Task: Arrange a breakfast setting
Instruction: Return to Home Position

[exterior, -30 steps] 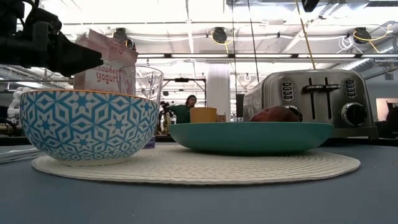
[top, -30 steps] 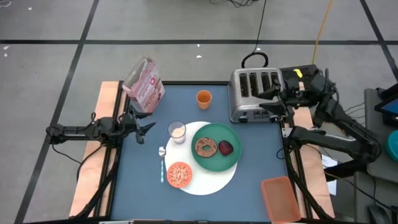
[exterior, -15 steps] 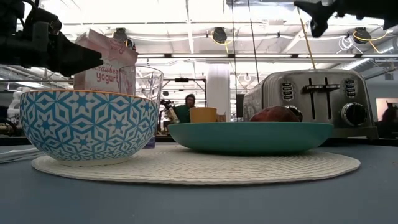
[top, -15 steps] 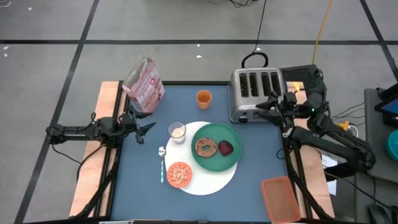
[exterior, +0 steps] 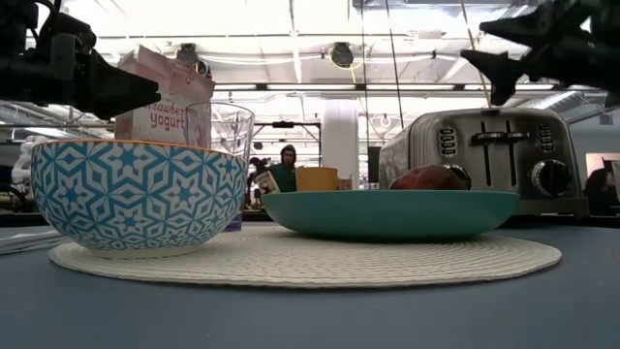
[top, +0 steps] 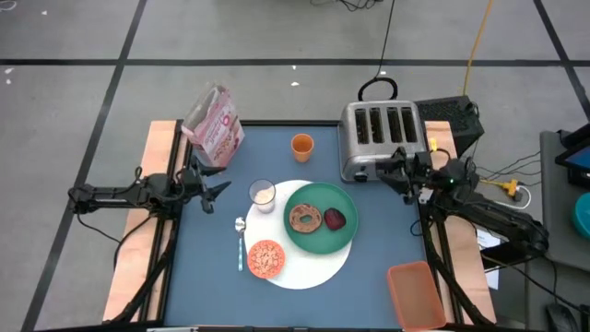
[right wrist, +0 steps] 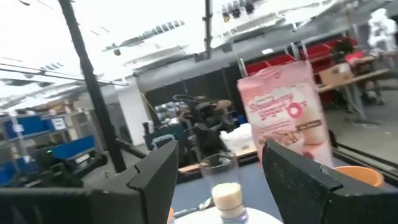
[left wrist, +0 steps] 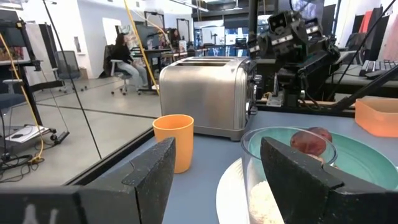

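The round white mat (top: 304, 263) lies mid-table. On it stand the green plate (top: 320, 237) with the bagel (top: 304, 219) and the dark red food (top: 334, 219), and the small orange cereal bowl (top: 265, 259). The milk glass (top: 264, 195) stands at the mat's far left rim, and the silver spoon (top: 241, 242) lies along its left side. The orange cup (top: 301, 146) stands farther back. My left gripper (top: 218, 195) is open and empty, left of the glass. My right gripper (top: 395, 175) is open and empty, above the table by the toaster's near right corner.
The silver four-slot toaster (top: 380, 138) stands at the far right, and the pink cereal box (top: 214, 124) at the far left corner. An orange bin (top: 417, 295) sits at the near right corner. Bare blue table shows in front of the mat and to its right.
My right gripper has come from the toaster's far right side toward the table's near edge and down, and now hangs by the toaster's near right corner. It stays open.
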`<state>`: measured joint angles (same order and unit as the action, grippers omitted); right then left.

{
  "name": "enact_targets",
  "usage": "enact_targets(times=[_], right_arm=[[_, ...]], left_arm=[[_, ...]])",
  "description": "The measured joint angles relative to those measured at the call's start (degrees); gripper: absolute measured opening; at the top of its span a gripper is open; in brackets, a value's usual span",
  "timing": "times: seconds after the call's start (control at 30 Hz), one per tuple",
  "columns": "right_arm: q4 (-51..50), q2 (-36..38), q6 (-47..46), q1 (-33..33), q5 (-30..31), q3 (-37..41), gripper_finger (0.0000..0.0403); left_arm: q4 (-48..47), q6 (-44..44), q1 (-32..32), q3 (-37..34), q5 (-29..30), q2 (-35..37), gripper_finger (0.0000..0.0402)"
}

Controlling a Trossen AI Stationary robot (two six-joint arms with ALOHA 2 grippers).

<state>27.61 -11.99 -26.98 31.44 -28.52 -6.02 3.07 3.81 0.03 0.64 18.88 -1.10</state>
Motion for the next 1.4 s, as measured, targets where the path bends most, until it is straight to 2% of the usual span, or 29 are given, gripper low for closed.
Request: enact_targets(times=[0.1, 0.2, 0.47, 0.57, 0.73, 0.83, 1.0, 1.27, 1.4], right_arm=[[5.22, 1.65, -0.77, -2.45, 2.37, 4.92, 0.0222], [1.49, 2.30, 0.82, -5.19, 5.69, 4.50, 0.0222], [0.12, 2.14, 4.60, -12.03, 7.80, 4.63, 0.0222], [0.16, 2.21, 6.43, -14.35, 10.85, 4.65, 0.0222], [-5.33, 2.19, 8.54, -17.41, 14.79, 4.69, 0.0222], [-7.47, 2.17, 10.28, -18.44, 16.86, 4.74, 0.0222], [-9.18, 2.19, 11.63, -18.60, 16.65, 4.74, 0.0222], [-17.22, 2.14, 10.31, -18.69, 17.10, 4.78, 0.0222], [-17.49, 1.74, 10.15, -20.51, 21.33, 4.84, 0.0222]], left_arm=[[0.00, -0.07, 0.00, 0.00, 0.02, 0.00, 0.0241], [-0.01, -1.17, 0.00, 0.00, 0.00, -0.02, 0.0241], [-0.02, -1.81, 0.00, 0.00, -0.09, 0.00, 0.0241], [-0.02, -1.81, 0.00, 0.00, -0.07, -0.02, 0.0241], [0.00, -1.78, 0.00, 0.00, -0.05, -0.02, 0.0241], [0.00, -1.79, 0.00, 0.00, 0.00, -0.02, 0.0241], [0.00, -1.72, 0.00, 0.00, 0.00, -0.02, 0.0241], [0.00, -1.40, 0.00, -0.02, 0.02, -0.02, 0.0241], [0.00, -1.42, 0.00, -0.02, 0.03, -0.02, 0.0241]])
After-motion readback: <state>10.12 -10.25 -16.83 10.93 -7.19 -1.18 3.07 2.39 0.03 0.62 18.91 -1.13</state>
